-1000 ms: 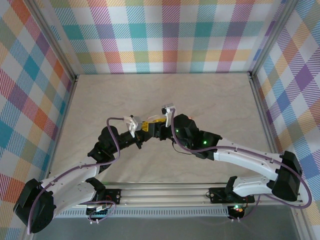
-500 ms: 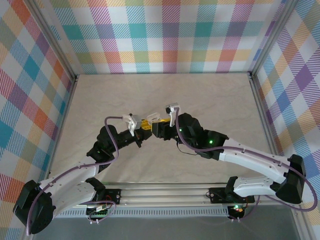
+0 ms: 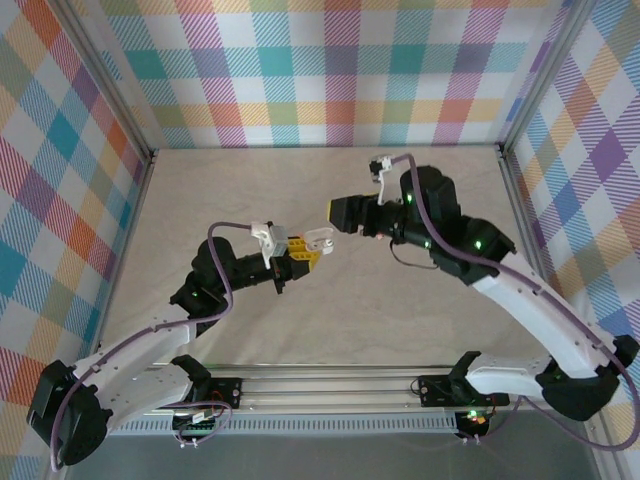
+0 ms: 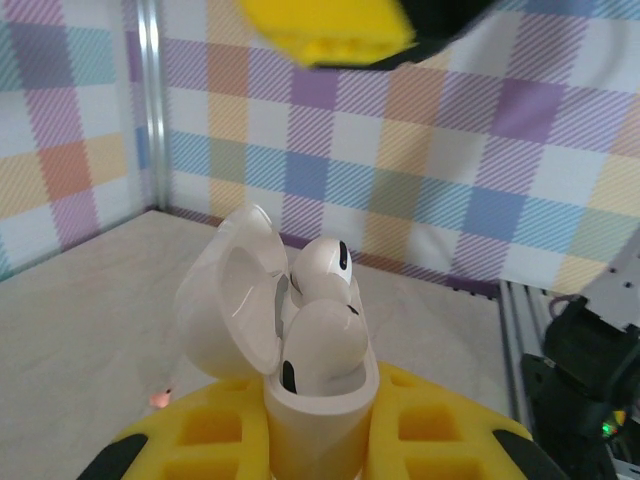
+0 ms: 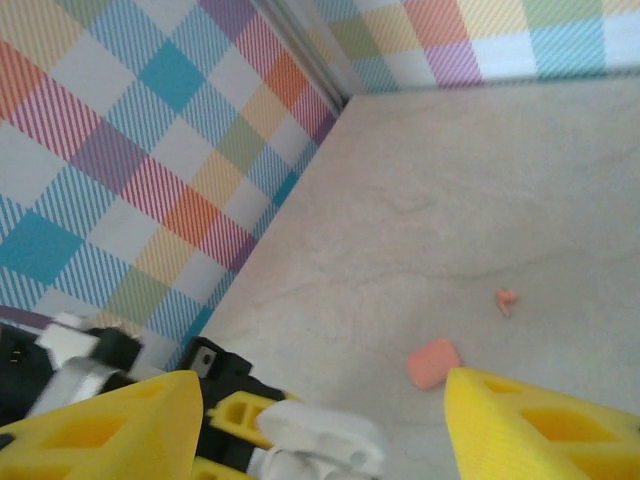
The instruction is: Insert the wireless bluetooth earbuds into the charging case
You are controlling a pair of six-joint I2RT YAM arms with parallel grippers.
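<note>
Cradling glossy white earbuds (image 4: 322,340), the open case (image 4: 312,425) sits clamped in left pincer (image 3: 310,251).

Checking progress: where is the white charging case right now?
The white charging case sits lid-open in the left gripper, mid-table in the top view, near the right gripper, with two white earbuds sitting in it.

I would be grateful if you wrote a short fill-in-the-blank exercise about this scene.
The left gripper grips a white charging case whose lid is ___. Inside the case sit ___ white earbuds. The right gripper, wide open, holds ___. A small loose piece on the table is ___ in colour.
Missing words: open; two; nothing; orange.
</note>
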